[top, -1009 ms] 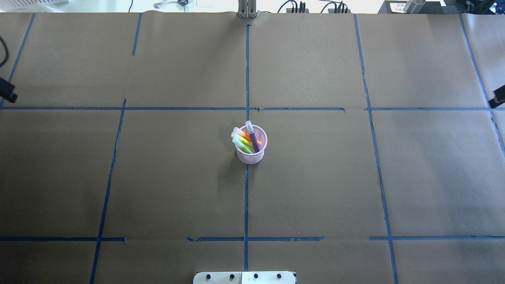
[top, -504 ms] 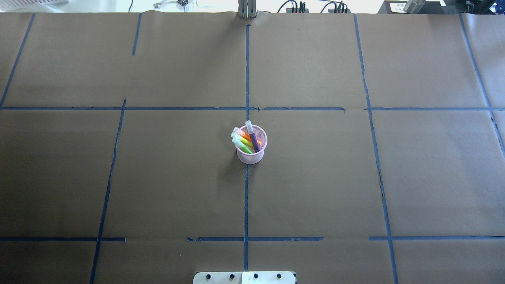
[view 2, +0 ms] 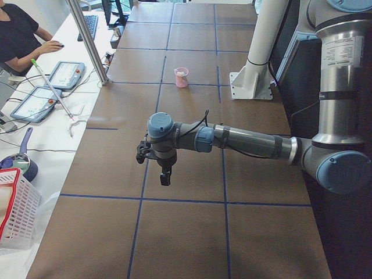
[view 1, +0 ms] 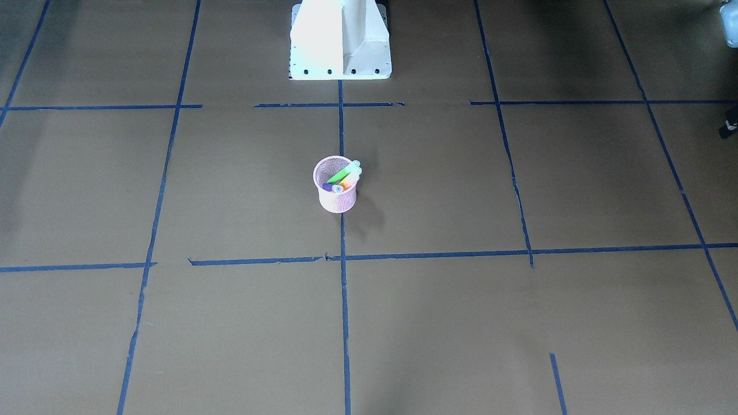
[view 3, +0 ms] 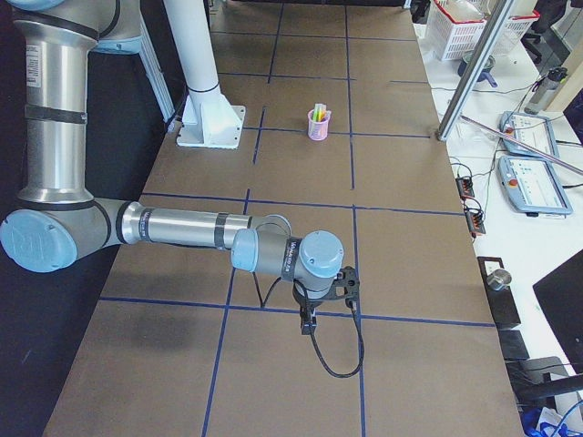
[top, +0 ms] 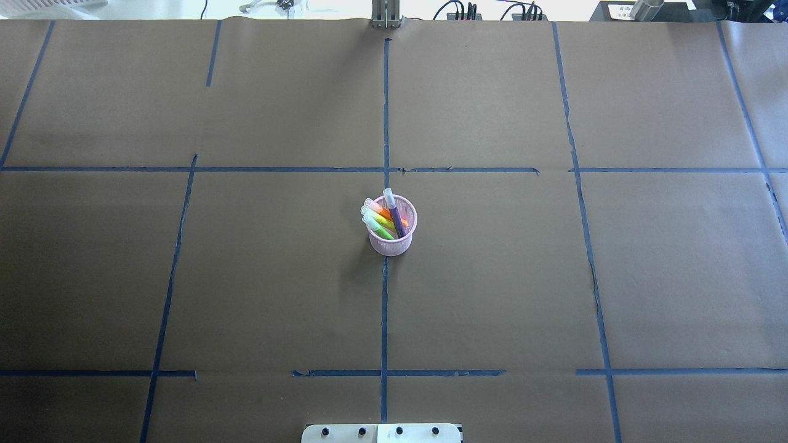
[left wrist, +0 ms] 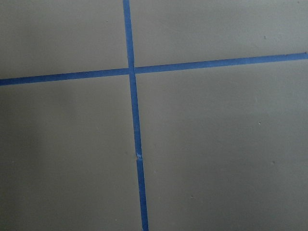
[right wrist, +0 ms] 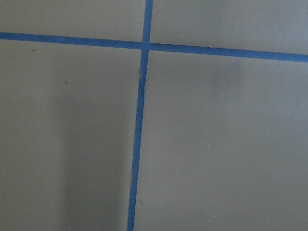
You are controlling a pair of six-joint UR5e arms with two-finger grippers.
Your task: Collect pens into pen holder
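Brown paper is covering the worktop [top: 492, 295], and blue tape lines [top: 384, 307] are crossing it in a loose grid. A white desk [view 2: 58, 142] is running along its far side, where a person in black [view 2: 17, 35] is sitting. Two grey panels [view 2: 65, 74] are lying there near a white basket [view 2: 14, 212]. A metal post [view 2: 87, 40] is standing at the worktop's edge. Soft shadows are falling across the paper.

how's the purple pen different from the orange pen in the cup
Colour: the purple pen is dark, the orange pen bright.
Lean: in the overhead view the purple pen's cap tips mostly toward the far rim, the orange pen's toward the robot's left.
Both stand in the pen holder, pale caps up, above its rim.
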